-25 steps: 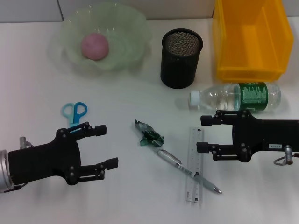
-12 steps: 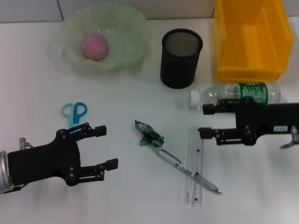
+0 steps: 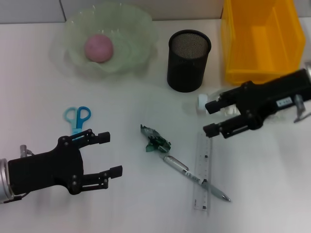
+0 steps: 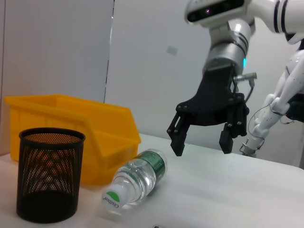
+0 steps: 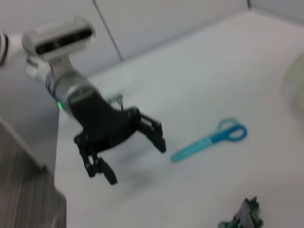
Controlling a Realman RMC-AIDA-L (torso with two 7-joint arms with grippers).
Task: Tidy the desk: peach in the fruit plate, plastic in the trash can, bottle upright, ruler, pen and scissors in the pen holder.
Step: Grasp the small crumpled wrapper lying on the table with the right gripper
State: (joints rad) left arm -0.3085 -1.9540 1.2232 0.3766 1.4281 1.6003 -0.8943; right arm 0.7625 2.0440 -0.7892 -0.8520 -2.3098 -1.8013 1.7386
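Swung up over the lying bottle (image 4: 135, 179) beside the bin (image 3: 260, 41): right gripper (image 3: 212, 118), jaws wide, holding nothing. Best lowered astride the body, closed firmly, then tipped upright. Left gripper (image 3: 109, 154) open, idle near scissors (image 3: 77, 116)

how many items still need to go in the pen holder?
3. Scissors lie just beyond the left hand; the pen lies crossed over the ruler, below the right hand. The pen holder looks empty.

A plain white surface (image 3: 146, 204) lay beneath everything, and a pale grey panelled wall (image 4: 57, 47) stood at twelve o'clock.
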